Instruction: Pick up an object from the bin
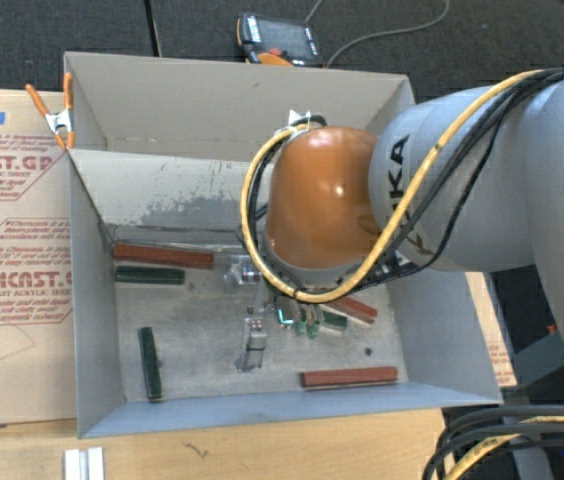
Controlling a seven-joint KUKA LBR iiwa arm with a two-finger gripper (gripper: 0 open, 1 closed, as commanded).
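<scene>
Five slim, flat-sided bars lie scattered across the scuffed floor of the grey metal bin, whose smooth sheet walls slope down to a dull, scratched bottom. The KUKA arm, a rounded pale-grey casting, reaches in from the right, its wrist capped by a glossy orange dome ringed by a looping yellow cable. Below the dome the metallic gripper hangs over a bare patch near the middle of the floor, slightly toward the front wall; whether it is spread or pressed together cannot be told from this angle.

Nearest to it, just to the right and partly tucked under the wrist, lies a short red-brown bar, tilted, with a small green piece beside it. A longer red-brown bar lies flat along the front wall toward the right corner. Against the back of the floor on the left, a long red-brown bar sits parallel to a dark green bar just in front of it. A second dark green bar lies lengthwise near the front left corner, well apart from the gripper.
</scene>
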